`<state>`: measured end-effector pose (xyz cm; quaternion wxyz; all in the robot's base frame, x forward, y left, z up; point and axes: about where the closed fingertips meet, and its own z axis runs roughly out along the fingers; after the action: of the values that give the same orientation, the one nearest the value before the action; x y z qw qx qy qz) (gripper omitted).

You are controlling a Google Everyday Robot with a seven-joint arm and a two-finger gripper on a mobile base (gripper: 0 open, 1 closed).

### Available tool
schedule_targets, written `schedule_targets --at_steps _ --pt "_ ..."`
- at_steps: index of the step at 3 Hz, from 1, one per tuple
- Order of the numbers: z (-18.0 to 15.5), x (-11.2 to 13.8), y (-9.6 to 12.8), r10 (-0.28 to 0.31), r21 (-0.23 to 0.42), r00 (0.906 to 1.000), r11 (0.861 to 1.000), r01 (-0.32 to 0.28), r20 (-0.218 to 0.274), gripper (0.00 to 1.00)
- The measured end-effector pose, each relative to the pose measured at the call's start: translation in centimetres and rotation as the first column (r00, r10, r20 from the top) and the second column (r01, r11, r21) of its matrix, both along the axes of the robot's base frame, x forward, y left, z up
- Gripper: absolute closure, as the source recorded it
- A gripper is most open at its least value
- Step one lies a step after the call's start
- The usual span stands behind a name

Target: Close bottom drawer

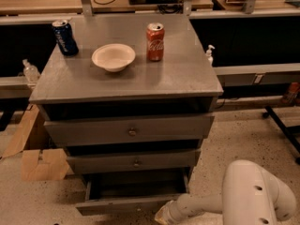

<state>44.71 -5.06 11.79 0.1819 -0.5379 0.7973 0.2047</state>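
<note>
Gaping open, one bottom drawer, hand beside

Grey desk: blue can at the back left corner, bowl near the centre, red can just right of the bowl. Three drawers sit below the front edge. The bottom drawer stands open, interior exposed. The gripper is at the right end of that drawer's front; contact cannot be confirmed. The white arm runs off to the right.
</note>
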Motion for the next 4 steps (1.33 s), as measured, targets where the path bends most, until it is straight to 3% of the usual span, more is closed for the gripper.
schedule_targets --at_steps 1,2,3,4 --pt "0.6 3.5 1.5 0.022 -0.007 0.9990 1.000 -0.022 0.038 1.00" --pt "0.6 3.5 1.5 0.022 -0.007 0.9990 1.000 -0.022 0.038 1.00" --pt "1.4 6.4 2.8 0.050 -0.016 0.9962 0.999 -0.049 0.072 1.00" --pt "1.4 6.2 2.8 0.050 -0.016 0.9962 0.999 -0.049 0.072 1.00"
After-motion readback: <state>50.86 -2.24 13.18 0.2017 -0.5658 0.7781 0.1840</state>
